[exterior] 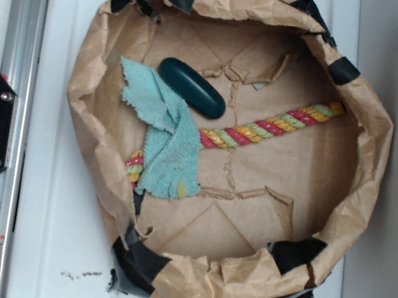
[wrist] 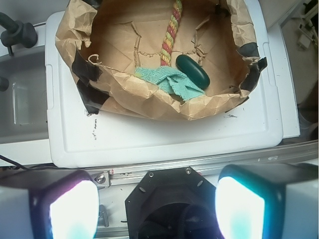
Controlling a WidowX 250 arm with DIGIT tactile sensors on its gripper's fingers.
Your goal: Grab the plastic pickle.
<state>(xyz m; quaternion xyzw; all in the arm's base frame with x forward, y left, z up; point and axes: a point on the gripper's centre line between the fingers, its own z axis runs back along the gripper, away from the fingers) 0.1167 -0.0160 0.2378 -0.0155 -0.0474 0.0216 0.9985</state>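
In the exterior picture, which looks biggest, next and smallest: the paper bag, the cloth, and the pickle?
1. Paper bag: by far the biggest; it holds the others.
2. Cloth: much smaller, draped over the rope.
3. Pickle: smallest, touching the cloth's edge.

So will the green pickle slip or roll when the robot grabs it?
Probably a bit slippery: the plastic pickle looks smooth and glossy, with rounded ends. It may roll or skid on the paper bowl if nudged sideways. It looks stiff, unlike the cloth touching its side, so it should keep its shape when squeezed.
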